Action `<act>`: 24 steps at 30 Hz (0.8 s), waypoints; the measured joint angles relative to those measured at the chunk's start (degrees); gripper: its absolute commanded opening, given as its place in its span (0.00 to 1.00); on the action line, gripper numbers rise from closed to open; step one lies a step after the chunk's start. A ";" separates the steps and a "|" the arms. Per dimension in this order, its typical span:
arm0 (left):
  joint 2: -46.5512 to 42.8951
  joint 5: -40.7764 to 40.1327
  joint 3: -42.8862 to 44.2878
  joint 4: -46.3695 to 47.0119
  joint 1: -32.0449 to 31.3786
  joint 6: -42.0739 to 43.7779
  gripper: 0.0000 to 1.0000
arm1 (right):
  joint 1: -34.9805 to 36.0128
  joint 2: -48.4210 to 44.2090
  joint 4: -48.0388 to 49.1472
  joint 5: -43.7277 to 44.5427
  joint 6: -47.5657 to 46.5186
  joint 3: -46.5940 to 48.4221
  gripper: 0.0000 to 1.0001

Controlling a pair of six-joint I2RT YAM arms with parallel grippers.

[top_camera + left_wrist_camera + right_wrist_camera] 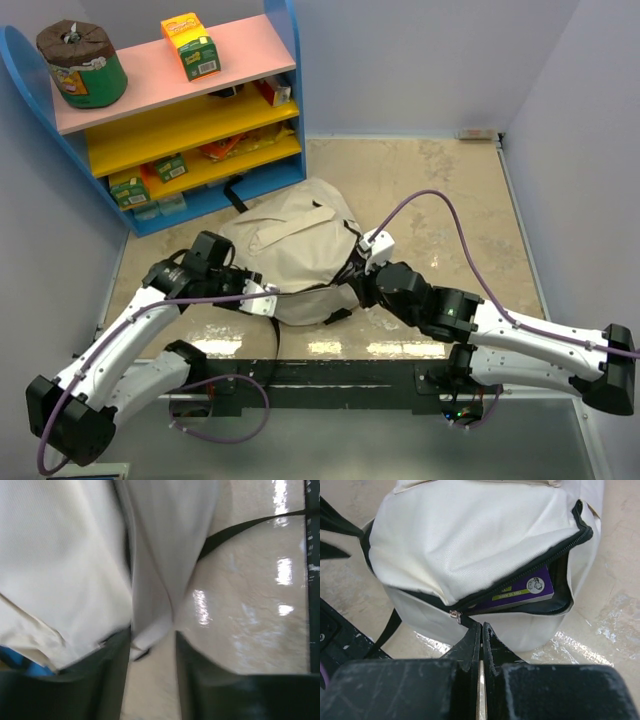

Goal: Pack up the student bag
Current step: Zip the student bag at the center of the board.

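Student bag holds purple book; zip part open, closing prob. remains. L gripper jaws apart round fabric fold; R gripper pressed together, lower centre.

We see the student bag in cream fabric with black zipper trim and straps. Inside it, a purple book carries a lime-green band. At eleven o'clock, the blue-sided shelf has pink and yellow boards. The table is mottled beige.
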 measured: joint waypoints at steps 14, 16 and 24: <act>11.80 15.56 17.73 2.84 -10.19 -22.29 0.84 | -0.66 0.63 4.26 -3.91 -0.13 -0.22 0.00; 14.53 16.31 17.14 5.90 -11.47 -26.69 0.84 | -0.66 0.59 4.07 -3.82 0.07 -0.22 0.00; 21.44 13.44 16.17 15.65 -16.00 -40.19 0.84 | -0.66 -1.57 3.98 -3.82 1.53 -1.97 0.00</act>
